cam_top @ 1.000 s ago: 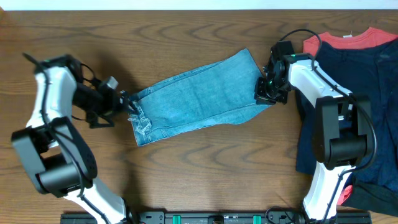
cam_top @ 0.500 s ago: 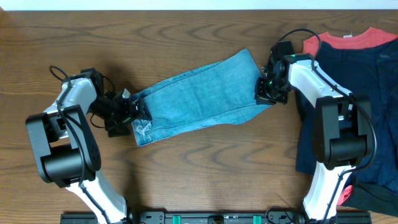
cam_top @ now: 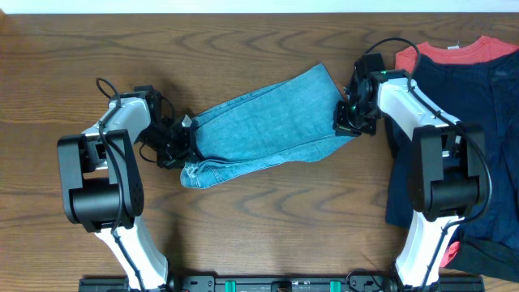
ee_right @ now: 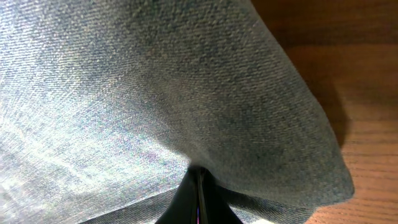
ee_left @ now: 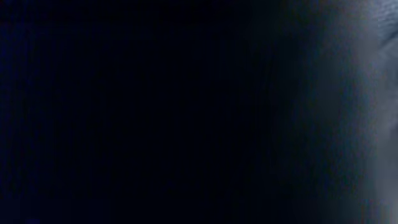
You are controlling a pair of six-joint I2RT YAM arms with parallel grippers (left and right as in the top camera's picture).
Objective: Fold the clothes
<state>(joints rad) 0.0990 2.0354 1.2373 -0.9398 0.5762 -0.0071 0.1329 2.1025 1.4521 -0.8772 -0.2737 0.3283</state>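
Observation:
The light-blue denim jeans [cam_top: 268, 122] lie as a folded strip slanting across the middle of the table. My left gripper [cam_top: 182, 139] is at their left end and shut on the denim, whose edge is bunched and curled there. The left wrist view is almost black, as if covered by cloth. At the right end of the jeans [ee_right: 155, 81], my right gripper [cam_top: 345, 122] holds the edge. In the right wrist view its fingertips [ee_right: 198, 180] are pressed together with denim pinched between them.
A dark navy garment [cam_top: 470, 105] and a red shirt [cam_top: 462, 50] lie piled at the right edge, under the right arm. The wooden table [cam_top: 268, 219] shows bare in front of the jeans. A black rail [cam_top: 276, 284] runs along the front edge.
My left arm moved right to the jeans' left end and its gripper went from open to shut on it, pushing the frayed end into a bunch. The right arm has not moved.

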